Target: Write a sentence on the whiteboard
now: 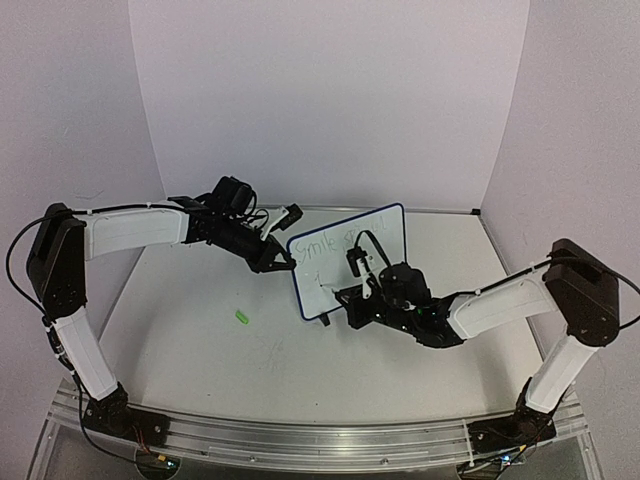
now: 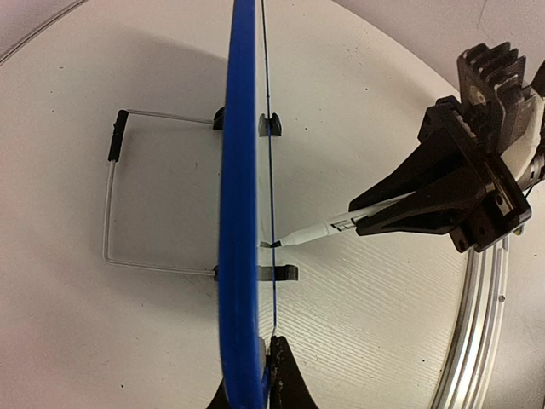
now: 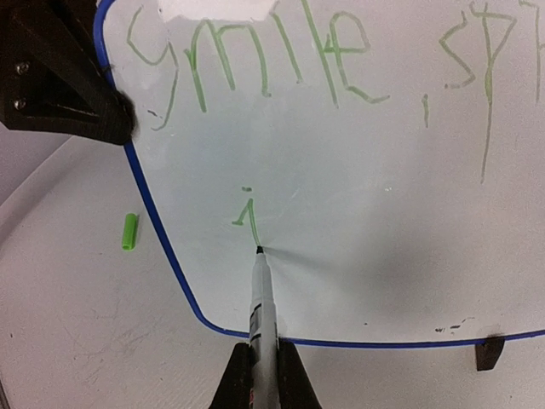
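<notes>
The writing is partway done; the second line has only just been begun. The whiteboard (image 1: 340, 275) stands upright on its feet near the middle of the surface (image 1: 200, 370). The left fingers (image 2: 262, 375) are clamped on its blue-framed edge on the left arm's side, steadying it. The right fingers (image 3: 262, 375) are closed on a marker (image 3: 259, 294), whose tip touches the board just under a small green stroke with a dot above it — most likely the start of a "j".

Of the sentence (image 3: 255, 64), the top line reads "smile", then a small comma-like mark, then "sp" running out of the right wrist view. The rest I cannot make out.

I judge the next move calls for finishing that letter with light, even pressure, then working rightward along the second line — the left hold bracing the board against tipping back.

A green cap (image 3: 129, 231) lies on the surface beside the board. Print on the marker barrel is too small to read.
</notes>
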Controlling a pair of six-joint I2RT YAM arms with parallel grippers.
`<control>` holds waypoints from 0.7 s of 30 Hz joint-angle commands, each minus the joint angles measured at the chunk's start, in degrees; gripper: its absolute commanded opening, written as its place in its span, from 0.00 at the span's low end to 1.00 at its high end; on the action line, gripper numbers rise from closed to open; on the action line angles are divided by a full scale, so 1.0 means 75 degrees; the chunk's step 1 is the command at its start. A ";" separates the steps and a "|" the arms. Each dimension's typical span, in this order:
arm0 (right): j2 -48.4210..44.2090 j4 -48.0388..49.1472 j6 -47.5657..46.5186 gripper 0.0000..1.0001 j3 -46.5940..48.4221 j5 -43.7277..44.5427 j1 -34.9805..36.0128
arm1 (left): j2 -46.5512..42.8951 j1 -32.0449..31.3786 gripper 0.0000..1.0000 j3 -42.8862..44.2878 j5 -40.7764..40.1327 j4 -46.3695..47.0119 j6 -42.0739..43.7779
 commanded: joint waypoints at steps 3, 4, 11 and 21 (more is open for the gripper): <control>0.0303 0.0097 0.0252 0.00 -0.0105 0.0165 -0.0028 | 0.0231 -0.0041 0.00 0.0087 -0.0438 -0.0511 0.0255; 0.0337 0.0099 0.0264 0.00 -0.0099 0.0150 -0.0019 | 0.0231 -0.0042 0.00 0.0088 -0.0439 -0.0510 0.0251; 0.0489 0.0147 0.0218 0.00 0.0061 -0.0023 0.0043 | 0.0221 -0.0039 0.00 0.0097 -0.0438 -0.0515 0.0253; 0.0190 0.0581 0.0304 0.00 0.0034 -0.0340 0.0074 | 0.0219 -0.0042 0.00 0.0088 -0.0434 -0.0522 0.0248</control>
